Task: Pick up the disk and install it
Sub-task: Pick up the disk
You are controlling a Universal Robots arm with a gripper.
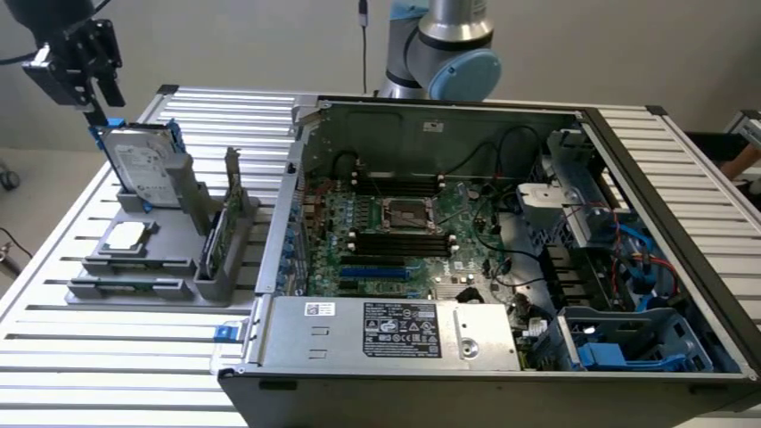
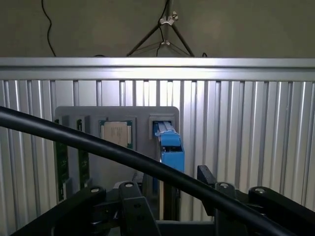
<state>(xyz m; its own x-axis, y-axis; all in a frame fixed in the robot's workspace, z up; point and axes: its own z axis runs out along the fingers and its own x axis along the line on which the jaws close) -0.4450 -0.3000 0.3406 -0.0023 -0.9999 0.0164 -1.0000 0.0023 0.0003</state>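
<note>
The disk (image 1: pixel 145 167) stands upright on edge in a slot of the grey holder (image 1: pixel 167 267), on the exterior view's left. It is silver-grey with a white label and blue side rails. My gripper (image 1: pixel 100 105) hangs just above its top far corner, close to the blue rail. In the wrist view the disk's blue rail edge (image 2: pixel 170 147) runs between my two black fingers (image 2: pixel 129 196). They stand apart on either side of it, so the gripper is open and grips nothing.
The open computer case (image 1: pixel 500 116) lies on the slatted metal table (image 1: pixel 107 357), with the motherboard (image 1: pixel 405 232), a grey power-supply box (image 1: pixel 393 330) and a blue drive bay (image 1: pixel 625 343). The holder also carries a square processor chip (image 1: pixel 125 236) and upright cards (image 1: pixel 217 236). A black cable (image 2: pixel 98 147) crosses the wrist view.
</note>
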